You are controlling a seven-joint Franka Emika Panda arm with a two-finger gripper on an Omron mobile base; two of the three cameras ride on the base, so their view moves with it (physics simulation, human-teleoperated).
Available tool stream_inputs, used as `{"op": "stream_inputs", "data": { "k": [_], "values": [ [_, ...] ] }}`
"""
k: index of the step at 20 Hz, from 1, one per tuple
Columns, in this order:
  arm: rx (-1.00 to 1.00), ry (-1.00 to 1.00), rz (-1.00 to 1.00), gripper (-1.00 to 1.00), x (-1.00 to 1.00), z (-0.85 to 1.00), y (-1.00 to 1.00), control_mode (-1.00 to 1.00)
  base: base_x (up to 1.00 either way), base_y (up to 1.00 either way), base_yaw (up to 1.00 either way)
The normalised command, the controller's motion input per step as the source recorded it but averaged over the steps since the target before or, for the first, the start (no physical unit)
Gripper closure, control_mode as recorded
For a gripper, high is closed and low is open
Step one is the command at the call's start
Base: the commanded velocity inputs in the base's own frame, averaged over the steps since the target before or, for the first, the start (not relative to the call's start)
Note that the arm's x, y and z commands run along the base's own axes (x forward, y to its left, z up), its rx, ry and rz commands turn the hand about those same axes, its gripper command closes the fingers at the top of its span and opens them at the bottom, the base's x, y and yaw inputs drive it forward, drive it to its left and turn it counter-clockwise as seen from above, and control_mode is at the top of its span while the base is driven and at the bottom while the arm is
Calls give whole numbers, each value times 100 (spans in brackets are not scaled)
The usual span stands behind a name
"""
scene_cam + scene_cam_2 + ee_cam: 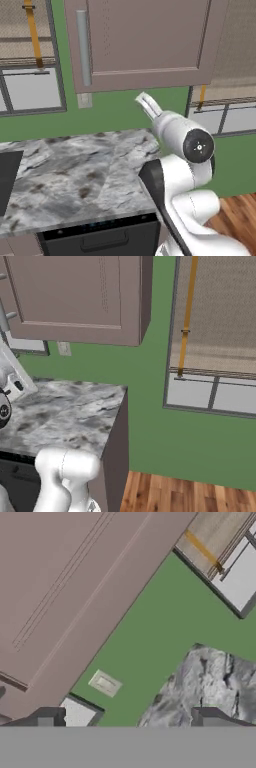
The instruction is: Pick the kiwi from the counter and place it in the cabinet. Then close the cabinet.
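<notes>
The mauve-brown cabinet (145, 40) hangs above the counter with its door flush and its grey bar handle (83, 47) on the left; it also appears as cabinet (75, 296) and cabinet (65, 587). The marbled counter (75, 170) lies below, counter (65, 411). My gripper (145, 101) is raised over the counter's back right, pointing up at the wall under the cabinet. In the hand view the gripper (127, 719) is open, its fingertips (46, 719) wide apart with nothing between them. The kiwi is out of view.
A wall outlet (84, 100) sits on the green wall below the cabinet. Windows with beige blinds flank the cabinet. A dark appliance front (100, 235) is under the counter, a dark slab (7, 175) at its left. Wooden floor (190, 493) lies right of the counter's end.
</notes>
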Motion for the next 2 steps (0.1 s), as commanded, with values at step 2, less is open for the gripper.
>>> {"op": "stream_inputs", "data": {
  "k": [2],
  "values": [
    [0, 9, 17, -100, -100, 8, 58, -100, 0, 0, 0]
  ]
}}
